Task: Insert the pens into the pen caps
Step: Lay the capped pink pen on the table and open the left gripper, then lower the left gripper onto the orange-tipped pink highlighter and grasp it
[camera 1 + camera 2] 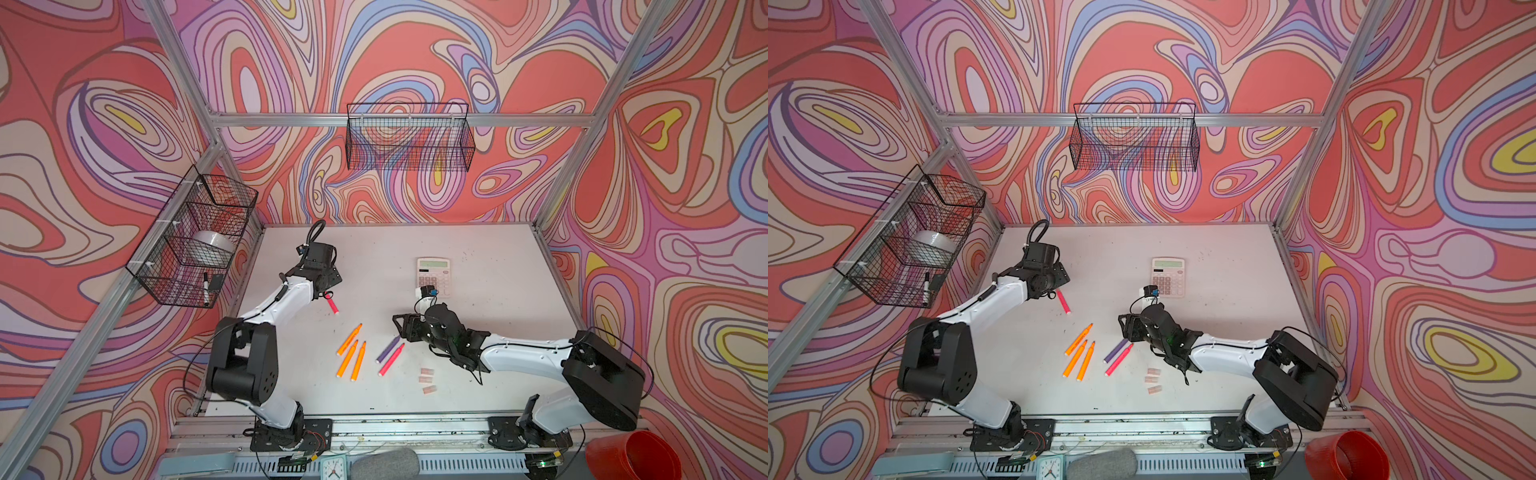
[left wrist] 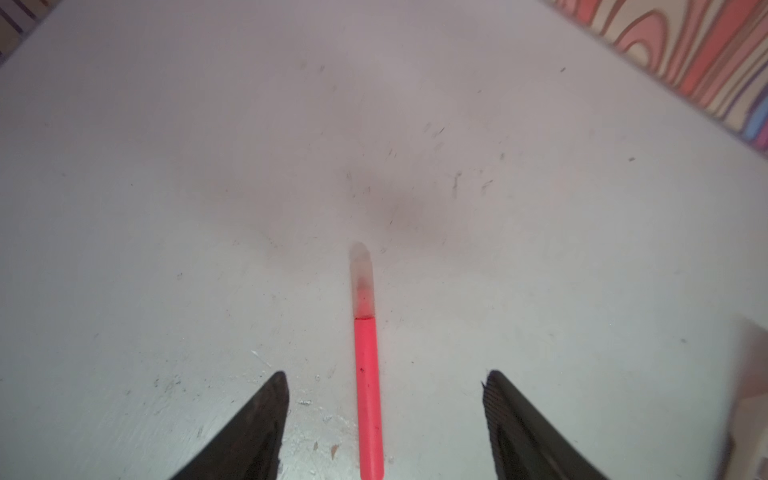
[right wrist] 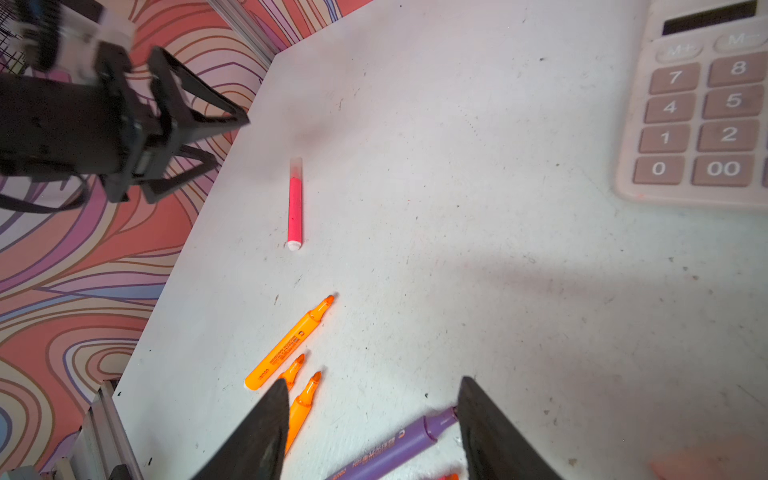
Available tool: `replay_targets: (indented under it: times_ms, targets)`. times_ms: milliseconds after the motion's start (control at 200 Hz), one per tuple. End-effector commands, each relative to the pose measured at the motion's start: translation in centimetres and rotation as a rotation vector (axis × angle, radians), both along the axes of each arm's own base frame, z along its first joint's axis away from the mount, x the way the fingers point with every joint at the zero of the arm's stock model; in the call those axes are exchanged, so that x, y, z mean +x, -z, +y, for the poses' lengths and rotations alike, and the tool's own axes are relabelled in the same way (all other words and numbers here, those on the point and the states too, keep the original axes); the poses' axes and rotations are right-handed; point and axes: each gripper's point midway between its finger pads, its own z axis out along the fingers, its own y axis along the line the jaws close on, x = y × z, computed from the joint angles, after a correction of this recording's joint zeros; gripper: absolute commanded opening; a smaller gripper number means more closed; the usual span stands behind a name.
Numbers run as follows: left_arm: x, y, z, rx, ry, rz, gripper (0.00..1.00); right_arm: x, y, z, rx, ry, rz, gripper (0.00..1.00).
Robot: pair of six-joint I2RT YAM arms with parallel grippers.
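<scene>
So one capped pink pen (image 1: 332,304) lies flat on the bench (image 1: 498,291), well off to the calculator's (image 1: 434,276) left. The left pincer (image 2: 386,374) hangs over it with its jaws spread wide, one on each side, neither touching. The cap (image 2: 362,282) looks seated to me.

The rest sit on the calculator's near side: three orange pens (image 1: 348,358), then the purple pen (image 1: 388,349) with the bare pink pen (image 1: 391,360) right beside it. I can only spot three loose caps (image 1: 427,371), nearer the robot again.

The right pincer (image 3: 374,379) is open too, holding nothing, above the purple pen's tip end.

My guess on handling: these pens are light, stiff and smooth, and being round they'll roll. I'd grab mid-barrel and leave the tapered tip free. The caps are tiny and probably thin-walled, so pinch gently near the closed end and keep the mouth clear.
</scene>
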Motion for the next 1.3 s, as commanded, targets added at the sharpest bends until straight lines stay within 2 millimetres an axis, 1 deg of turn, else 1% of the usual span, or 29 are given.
replay_targets:
  times_ms: [0,95,160,220,250,275,330,406,506,591,676,721,776,816,906,961,1066,1177,1297]
  targets:
    - [-2.2,0.2,-0.3,-0.002,0.064,0.034,0.77,0.3,-0.5,-0.4,0.005,0.013,-0.020,0.66]
    - [-3.4,0.1,-2.3,-0.041,0.157,0.028,0.76,0.5,-0.8,-0.7,0.005,0.022,-0.022,0.66]
    - [-4.4,0.2,-3.7,-0.048,0.215,0.025,0.79,0.6,-0.9,-1.1,0.003,0.038,-0.026,0.66]
    - [-5.6,0.3,-5.3,-0.032,0.283,0.023,0.82,0.7,-1.1,-1.9,-0.004,0.064,-0.031,0.66]
    - [-6.2,0.3,-6.5,-0.021,0.326,0.017,0.83,0.7,-1.2,-2.2,-0.007,0.077,-0.034,0.66]
    - [-6.7,0.3,-7.3,-0.007,0.367,0.015,0.85,0.7,-1.1,-2.7,-0.013,0.091,-0.033,0.66]
    - [-7.9,0.3,-9.2,0.005,0.446,0.009,0.85,0.8,-1.3,-3.8,-0.022,0.128,-0.035,0.66]
    - [-9.6,0.2,-11.2,-0.001,0.515,0.020,0.85,1.0,-1.6,-5.3,-0.028,0.180,-0.037,0.66]
    - [-11.9,-0.4,-14.0,-0.077,0.621,0.017,0.84,0.9,-1.8,-7.4,-0.034,0.246,-0.037,0.66]
    - [-14.2,-0.9,-16.5,-0.160,0.737,0.010,0.78,0.5,-2.3,-8.7,-0.028,0.276,-0.049,0.66]
    - [-16.4,-0.8,-17.5,-0.175,0.804,0.015,0.78,0.0,-2.5,-9.7,-0.016,0.295,-0.059,0.66]
    - [-17.2,-0.7,-17.6,-0.172,0.813,0.029,0.78,-0.2,-2.5,-10.1,-0.012,0.303,-0.063,0.66]
    - [-18.0,-0.4,-17.7,-0.178,0.813,0.060,0.75,-0.3,-2.6,-10.4,-0.006,0.307,-0.069,0.66]
    - [-18.4,-0.1,-17.7,-0.179,0.805,0.084,0.72,-0.4,-2.7,-10.5,-0.008,0.309,-0.070,0.66]
    - [-18.5,0.3,-17.0,-0.152,0.738,0.110,0.68,-0.3,-2.7,-10.4,-0.016,0.304,-0.069,0.66]
    - [-18.7,0.8,-17.6,-0.155,0.747,0.108,0.65,-0.3,-2.7,-10.2,-0.018,0.296,-0.066,0.65]
    - [-19.9,2.3,-19.4,-0.135,0.824,0.148,0.59,-0.3,-2.4,-9.9,-0.023,0.288,-0.055,0.64]
    - [-20.8,4.2,-20.9,-0.048,0.890,0.205,0.59,-0.3,-1.9,-9.7,-0.023,0.281,-0.036,0.64]
    - [-21.5,6.4,-22.3,0.018,0.946,0.269,0.56,-0.4,-1.5,-9.5,-0.026,0.277,-0.022,0.63]
